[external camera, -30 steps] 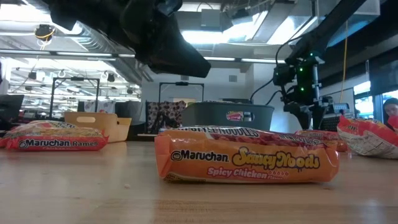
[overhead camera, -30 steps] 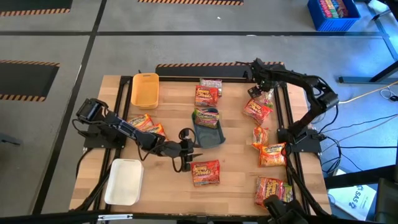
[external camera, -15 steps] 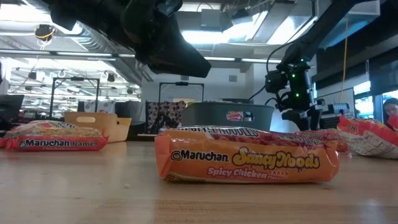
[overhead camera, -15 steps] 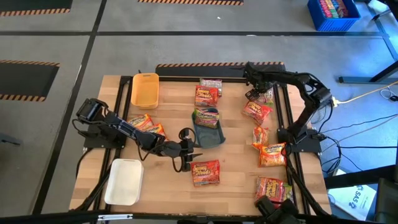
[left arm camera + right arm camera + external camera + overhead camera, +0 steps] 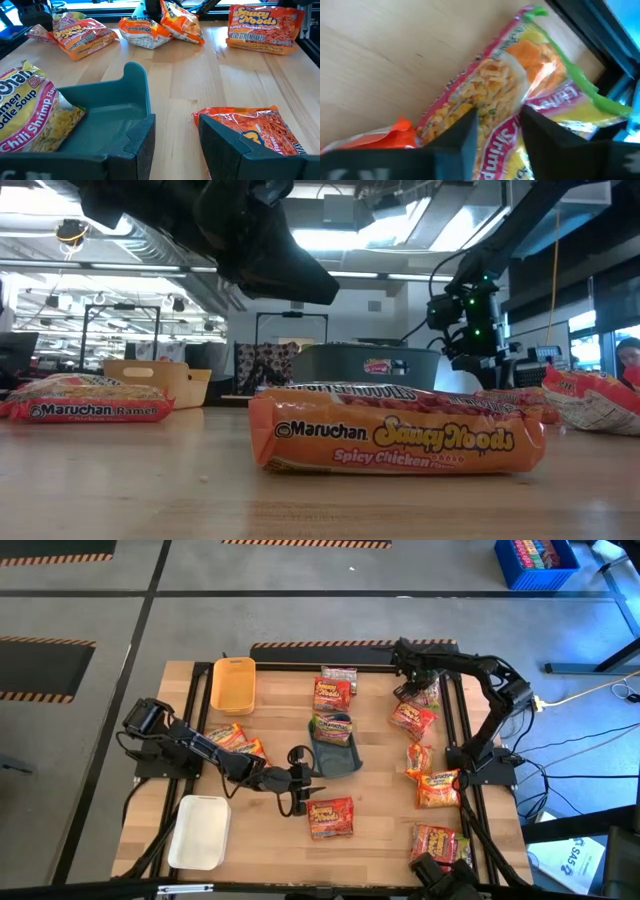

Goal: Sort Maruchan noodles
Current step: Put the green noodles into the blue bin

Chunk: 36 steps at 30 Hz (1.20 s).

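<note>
At the table's far right edge, a green-edged shrimp packet point(image 5: 520, 100) lies under our right gripper point(image 5: 412, 690), whose fingers point(image 5: 465, 132) straddle it, narrowed onto the wrapper; we cannot tell if they grip yet. 1 chili shrimp packet point(image 5: 30, 115) already sits in the blue-grey tray point(image 5: 335, 758). We judge sorting barely begun: the yellow tray point(image 5: 232, 685) and white tray point(image 5: 198, 832) hold nothing. Our left gripper point(image 5: 300, 798) hovers half open beside the orange Spicy Chicken packet point(image 5: 395, 442), holding nothing.
</note>
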Motion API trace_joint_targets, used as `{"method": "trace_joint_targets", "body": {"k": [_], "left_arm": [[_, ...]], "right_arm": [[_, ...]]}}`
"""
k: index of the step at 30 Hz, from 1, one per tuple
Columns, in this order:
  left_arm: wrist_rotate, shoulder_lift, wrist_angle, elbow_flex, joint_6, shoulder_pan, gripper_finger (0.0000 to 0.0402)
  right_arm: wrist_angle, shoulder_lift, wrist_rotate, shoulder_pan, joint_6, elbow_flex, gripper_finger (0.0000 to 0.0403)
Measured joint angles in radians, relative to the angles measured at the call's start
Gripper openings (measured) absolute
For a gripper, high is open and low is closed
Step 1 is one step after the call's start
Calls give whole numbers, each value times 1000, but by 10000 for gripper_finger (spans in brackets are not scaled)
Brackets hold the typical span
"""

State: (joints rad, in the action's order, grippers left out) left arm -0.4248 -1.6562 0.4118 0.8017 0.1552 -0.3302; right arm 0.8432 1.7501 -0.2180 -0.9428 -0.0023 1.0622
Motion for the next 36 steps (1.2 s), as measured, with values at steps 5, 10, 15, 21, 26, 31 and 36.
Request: {"method": "trace_joint_targets", "body": {"k": [5, 10, 15, 21, 26, 31, 36], "left_arm": [[0, 0, 0, 0, 0, 0, 143], [0, 0, 0, 0, 0, 0, 143], [0, 0, 0, 0, -1, 0, 143], [-1, 0, 0, 0, -1, 0, 143], [-3, 0, 0, 0, -1, 0, 143], [-3, 0, 0, 0, -1, 0, 143], [-3, 0, 0, 0, -1, 0, 143]], "right_arm": [[-10, 0, 0, 1, -8, -1, 61], [-17, 0, -16, 1, -30, -2, 23], [-22, 1, -43, 1, -41, -2, 4], [-29, 0, -71, 1, -71, -4, 1], [-30, -41, -47, 1, -84, -7, 0], [-31, -132, 7, 1, -93, -7, 1], [-30, -225, 49, 31, -107, -6, 1]]}}
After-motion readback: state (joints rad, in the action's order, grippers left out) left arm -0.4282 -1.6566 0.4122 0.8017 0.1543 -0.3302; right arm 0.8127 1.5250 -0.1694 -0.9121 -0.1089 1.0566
